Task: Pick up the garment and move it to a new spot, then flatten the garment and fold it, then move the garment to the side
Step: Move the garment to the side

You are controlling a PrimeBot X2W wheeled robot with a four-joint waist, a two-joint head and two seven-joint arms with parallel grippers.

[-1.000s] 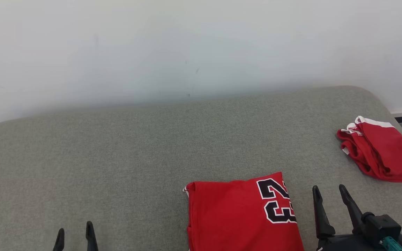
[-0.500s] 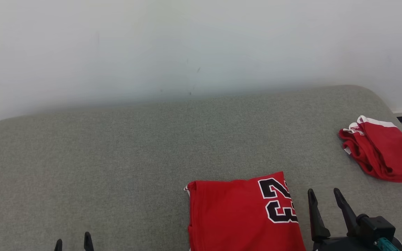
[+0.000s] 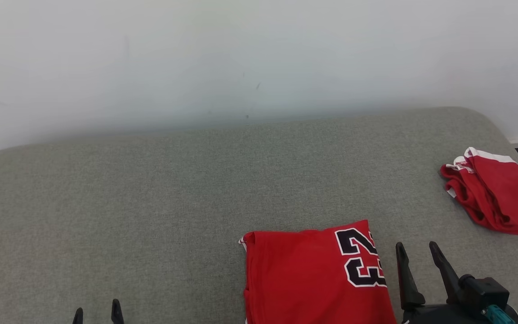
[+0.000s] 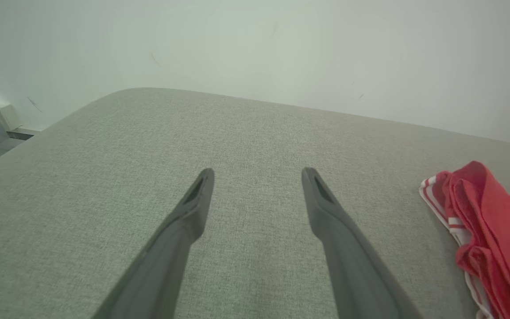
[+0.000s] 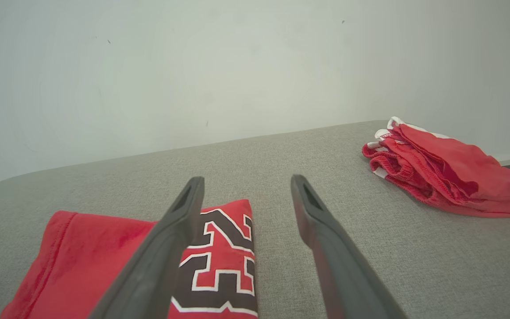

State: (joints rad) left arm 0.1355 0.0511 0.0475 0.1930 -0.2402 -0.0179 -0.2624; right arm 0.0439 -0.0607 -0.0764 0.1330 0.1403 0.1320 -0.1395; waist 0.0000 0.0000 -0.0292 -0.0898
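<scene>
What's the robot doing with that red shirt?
It is folding clothes. The red jersey with the number 23 lies folded on the grey padded surface. Nothing is being held right now: the right gripper hovers open just beside the jersey's right edge, and the left gripper is open off to the left. Another red garment lies bunched at the far right.

Folded jersey (image 3: 304,274): solid red, with a numeral 23 (image 3: 360,263) in black edged with white; the hem trim shows red and white stripes. Second garment (image 3: 497,198): red with white bands. Cushioned surface (image 3: 151,202): grey-green with a fine woven fleck. Wall (image 3: 241,54): off-white with a few dark marks. Left gripper (image 3: 96,308) and right gripper (image 3: 415,246): dark fingers. The right carries a teal fitting (image 3: 493,311).
</scene>
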